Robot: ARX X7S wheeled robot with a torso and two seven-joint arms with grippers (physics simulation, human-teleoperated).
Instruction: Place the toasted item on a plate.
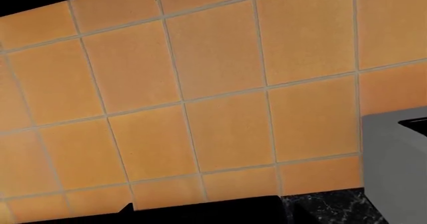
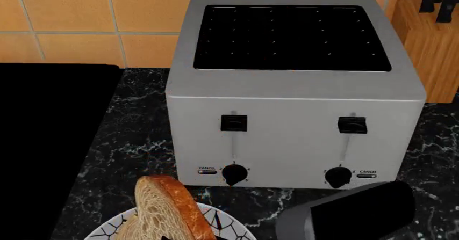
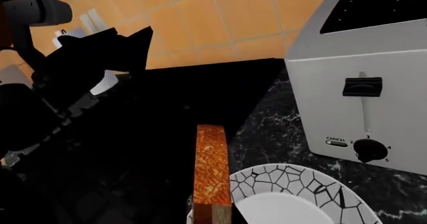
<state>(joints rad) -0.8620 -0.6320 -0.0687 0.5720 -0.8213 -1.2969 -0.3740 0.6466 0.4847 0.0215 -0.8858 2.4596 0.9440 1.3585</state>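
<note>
Orange tiled wall (image 1: 220, 83), black marble counter (image 2: 136, 143).

grey-and-black arm link (image 2: 348, 213), apparently matte

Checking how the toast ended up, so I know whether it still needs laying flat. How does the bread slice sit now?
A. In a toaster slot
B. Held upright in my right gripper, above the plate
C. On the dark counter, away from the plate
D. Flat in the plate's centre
B: the bread slice is held upright in my right gripper above the patterned plate, in front of the toaster.

Head and right-wrist views: same toaster (image 2: 294, 89).
</note>
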